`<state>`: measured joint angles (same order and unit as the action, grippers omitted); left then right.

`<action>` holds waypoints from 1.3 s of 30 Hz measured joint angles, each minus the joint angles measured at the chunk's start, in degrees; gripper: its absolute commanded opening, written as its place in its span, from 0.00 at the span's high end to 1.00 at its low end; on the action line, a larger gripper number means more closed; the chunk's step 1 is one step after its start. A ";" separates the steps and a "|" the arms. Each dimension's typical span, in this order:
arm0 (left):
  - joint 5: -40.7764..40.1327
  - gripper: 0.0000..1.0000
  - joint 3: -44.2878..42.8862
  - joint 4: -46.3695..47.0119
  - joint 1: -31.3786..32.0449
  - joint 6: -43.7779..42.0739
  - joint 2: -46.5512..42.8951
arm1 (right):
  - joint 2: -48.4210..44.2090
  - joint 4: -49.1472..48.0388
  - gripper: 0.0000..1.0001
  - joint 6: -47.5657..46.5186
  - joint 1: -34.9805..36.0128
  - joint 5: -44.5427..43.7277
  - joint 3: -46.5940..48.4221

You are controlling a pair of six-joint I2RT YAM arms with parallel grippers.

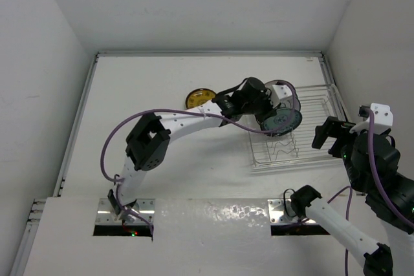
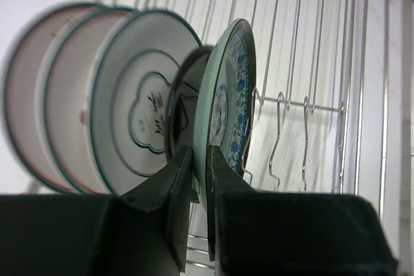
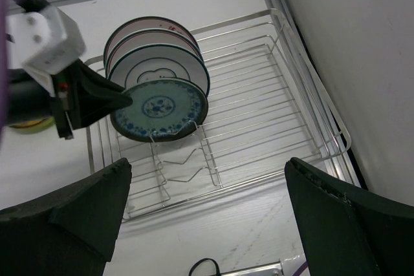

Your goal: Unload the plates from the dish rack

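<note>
left gripper (image 2: 199,159) is pinched down narrow on the rim of the pale-green round plate with a blue pattern (image 2: 229,95), one finger on each face, so i'd call that a proper hold. the plate stands on edge in a slot of the silver wire dish rack (image 2: 323,63), right at the gripper's tips. a dark plate (image 2: 187,88) sits just beside it, and a few white round plates with coloured rims (image 2: 139,105) are lined up beyond that. on the gripper's other side the slots are bare wire. right gripper (image 3: 207,189) is spread wide with nothing in it, hovering off the side of the rack, well apart from the plates. handling-wise it looks like glazed ceramic, so stiff, slick, chippy and fairly heavy for a two-finger pinch. i reckon the hold wants to sit deep over the rim, not at the very lip, and the plate should come out along its slot so it doesn't knock the dark one. the left wrist view shows the fingers straddling the rim, which the top view can't since the arm hides it. the right wrist view gives the plate's full face. only the top view clearly shows a yellow round plate (image 1: 199,99) flat on the white desk (image 1: 142,82), out behind the left gripper's wrist, outside the rack.
</note>
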<state>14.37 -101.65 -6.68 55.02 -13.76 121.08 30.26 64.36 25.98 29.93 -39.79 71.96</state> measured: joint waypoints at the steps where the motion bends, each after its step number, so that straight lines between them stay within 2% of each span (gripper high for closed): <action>1: -0.17 1.00 0.24 0.02 0.02 -0.13 -1.16 | 0.00 0.00 0.01 0.02 0.00 0.00 0.00; 9: -2.69 1.00 3.96 3.26 0.35 2.23 -13.03 | 0.00 0.04 0.01 0.66 0.00 -0.04 0.39; 12: -9.25 1.00 6.69 5.62 0.63 4.81 -18.73 | 0.00 0.02 0.01 0.85 0.00 -0.07 0.92; 17: -25.16 1.00 9.22 6.45 -1.09 12.94 -26.32 | 0.07 -0.37 0.01 1.07 0.00 0.13 1.18; 19: -29.49 1.00 9.94 5.68 -4.37 17.70 -28.33 | 0.20 -1.14 0.01 1.14 0.00 0.83 1.03; 21: -31.01 1.00 10.51 2.91 -10.23 23.91 -29.44 | 0.48 -1.90 0.01 1.31 0.00 1.66 0.52; 24: -29.79 1.00 11.56 -1.03 -22.75 31.85 -28.57 | 1.49 -2.99 0.01 1.51 0.00 2.99 -0.81; 28: -27.43 1.00 12.63 -4.55 -35.39 37.94 -22.91 | 2.69 -4.61 0.01 1.60 0.00 4.68 -2.82; 32: -23.23 1.00 13.57 -6.97 -39.32 41.42 -15.69 | 3.54 -5.62 0.01 1.68 0.00 5.90 -3.91; 39: -15.78 1.00 19.30 -8.35 -38.60 44.35 -11.15 | 3.96 -6.12 0.01 1.68 0.00 6.88 -4.66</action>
<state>-1.41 -82.35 -15.03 16.43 30.59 109.93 34.22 58.24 27.66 29.93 -32.91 67.31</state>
